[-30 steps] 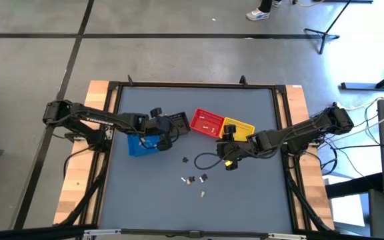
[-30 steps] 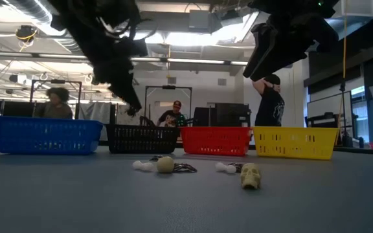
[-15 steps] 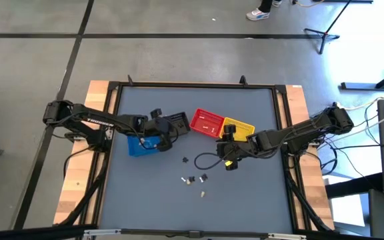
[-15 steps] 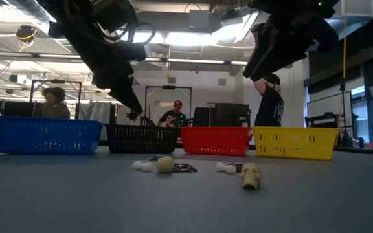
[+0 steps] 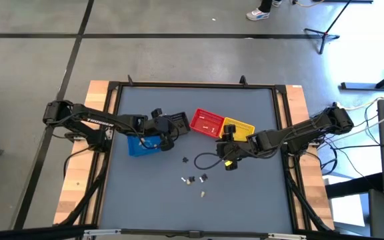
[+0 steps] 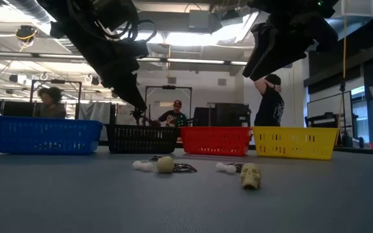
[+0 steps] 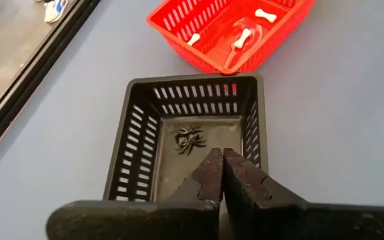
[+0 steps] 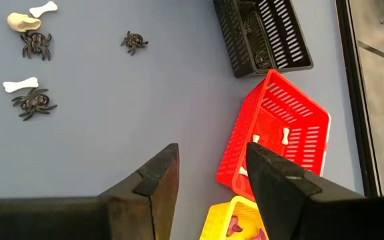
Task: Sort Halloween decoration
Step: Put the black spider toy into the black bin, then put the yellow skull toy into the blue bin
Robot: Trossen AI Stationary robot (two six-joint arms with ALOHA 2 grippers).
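Observation:
My left gripper (image 7: 222,159) (image 5: 167,133) is shut and hovers just above the black basket (image 7: 135,133) (image 5: 177,122). In the low view a small dark leggy trinket (image 6: 140,116) shows at its fingertips. One black spider (image 7: 189,138) lies on the basket's floor. My right gripper (image 8: 209,167) (image 5: 229,157) is open and empty, held above the table beside the red basket (image 8: 279,133) and yellow basket (image 5: 242,129). Spiders (image 8: 33,101), bones (image 8: 20,85) and a cream skull (image 6: 250,175) lie loose on the table. My left gripper pinches a small dark spider-like trinket (image 6: 140,116) at its fingertips, slanting down from above, with the trinket clear of the basket. In the left wrist view the fingers themselves hide it, so which part they have cannot be told.
Four baskets stand in a row: blue (image 6: 47,134), black, red (image 6: 215,140) with white bones inside, yellow (image 6: 295,142). A black cord (image 5: 205,160) lies by the right gripper. People stand in the room beyond the table. Open table surface lies toward the near edge.
My left gripper has barely moved, staying shut. My right arm has kept still.

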